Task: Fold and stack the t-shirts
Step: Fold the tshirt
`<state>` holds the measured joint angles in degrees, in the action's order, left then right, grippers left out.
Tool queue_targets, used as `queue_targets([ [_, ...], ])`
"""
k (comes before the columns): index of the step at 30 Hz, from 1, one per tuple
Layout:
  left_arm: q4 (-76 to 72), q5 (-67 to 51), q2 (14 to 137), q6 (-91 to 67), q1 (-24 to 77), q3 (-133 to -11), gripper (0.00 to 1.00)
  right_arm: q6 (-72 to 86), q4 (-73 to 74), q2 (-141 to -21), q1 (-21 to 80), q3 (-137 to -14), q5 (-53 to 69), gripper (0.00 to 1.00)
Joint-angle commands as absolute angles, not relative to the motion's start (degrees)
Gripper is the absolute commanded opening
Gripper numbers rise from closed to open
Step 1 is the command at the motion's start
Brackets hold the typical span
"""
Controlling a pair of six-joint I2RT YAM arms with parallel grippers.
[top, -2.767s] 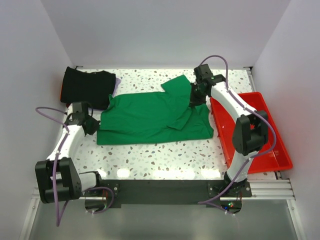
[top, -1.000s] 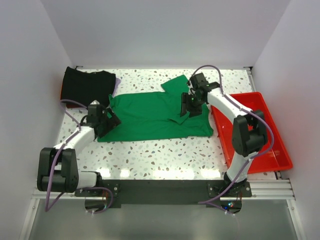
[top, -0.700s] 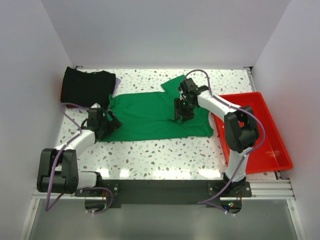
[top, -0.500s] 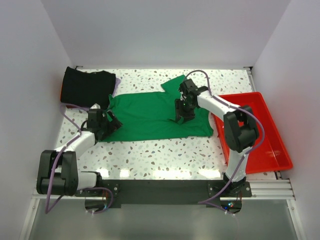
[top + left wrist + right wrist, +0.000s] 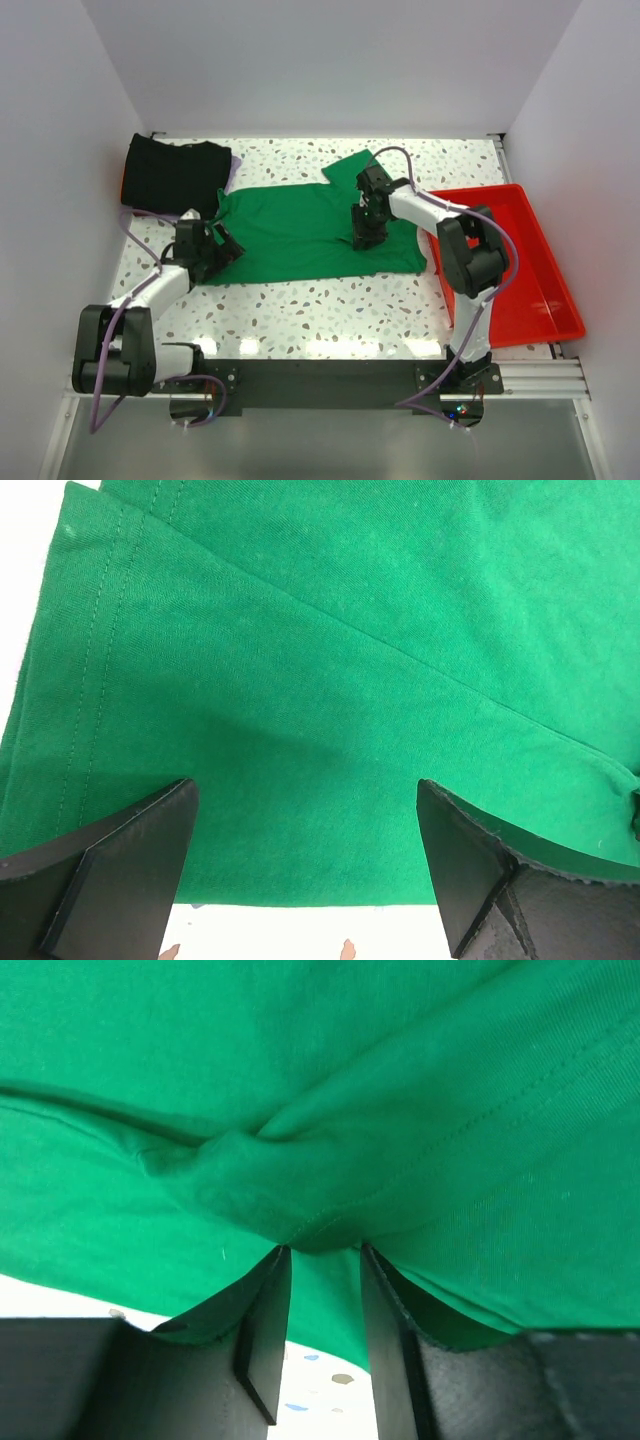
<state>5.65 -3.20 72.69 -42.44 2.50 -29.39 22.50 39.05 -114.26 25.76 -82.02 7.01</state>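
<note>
Table: speckled top. All the work sits on its far half, within reach of both arms.

Green t-shirt: the biggest item. It lies spread flat across the middle with its long axis running left to right. One sleeve sticks out at the far edge, and the right end is already doubled over on itself. I read this as mid-fold, not yet ready for stacking.

Red tray: on the right, just beside the shirt's right end. I see nothing in it.

Black t-shirts: a folded pile in the far left corner, next to the green shirt's far-left corner. This is probably the stack the green one will join.

Left gripper: at the shirt's near-left corner. Its wrist view shows the jaws spread wide over the hem and holding nothing. I judge it is set there to take that corner, so both ends could lift together.

Right gripper: down on the doubled-over part near the shirt's right end. The wrist view shows the jaws drawn to a narrow gap, with a pucker of green cloth gathered between the tips. I take that as a pinch on the fold. How many layers it has caught, I cannot tell.
</note>
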Motion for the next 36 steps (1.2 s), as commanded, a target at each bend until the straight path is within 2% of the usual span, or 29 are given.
queue_targets([
  [1,7.38,-3.08,71.28,-42.19,2.55,-28.3,0.96,23.12,37.18,-114.87,25.75,-82.26,6.77,0.36],
  [5,7.56,-2.9,70.75,-42.1,2.55,-27.95,0.96,23.11,36.74,-114.44,25.75,-82.26,6.86,0.23],
  [6,7.65,-2.99,70.58,-42.01,2.55,-27.86,0.96,23.03,36.56,-114.35,25.66,-82.09,6.77,0.15],
  [9,7.91,-2.99,70.23,-41.92,2.55,-27.69,0.96,23.12,36.74,-113.47,25.75,-82.7,6.68,0.03],
  [10,8.0,-2.9,70.22,-41.84,2.55,-27.6,0.96,23.2,36.83,-113.21,25.84,-82.97,6.59,0.01],
  [23,8.35,-3.08,69.43,-41.66,2.55,-26.72,0.96,21.18,40.95,-115.48,26.37,-92.45,5.36,0.0],
  [36,9.14,-3.16,68.73,-41.57,2.55,-26.63,0.96,19.16,44.47,-124.71,26.89,-105.03,6.68,0.01],
])
